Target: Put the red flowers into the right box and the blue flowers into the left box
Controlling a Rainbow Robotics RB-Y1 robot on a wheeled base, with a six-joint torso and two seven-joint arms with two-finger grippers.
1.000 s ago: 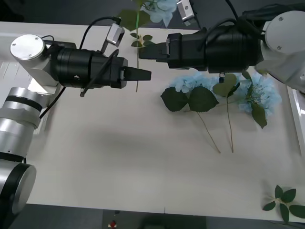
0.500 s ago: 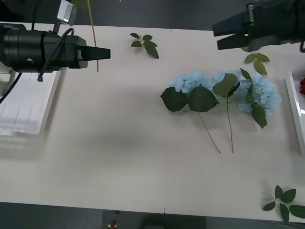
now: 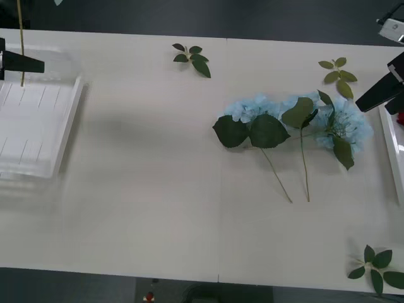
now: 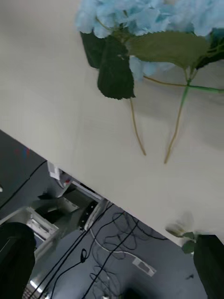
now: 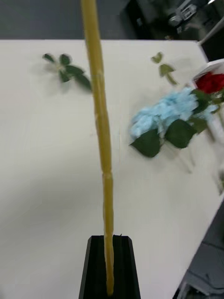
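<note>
My left gripper [image 3: 19, 63] has swung outboard since a second ago, off mid-table; it now hangs over the left box [image 3: 60, 142], clamped on a flower stem [image 5: 100, 140] rising mostly above it. Bloom is out of sight, so likely blue, ready to drop. The right gripper [image 3: 382, 98] has pulled back toward the right box [image 3: 390, 148], fingers spread, empty. Remaining blue flowers [image 3: 290, 117] lie just inboard of it. Open table between the arms.

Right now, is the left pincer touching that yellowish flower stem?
Touching. In the left wrist view, the left pincer is shut on the stem, its black fingers pressed against both sides.
</note>
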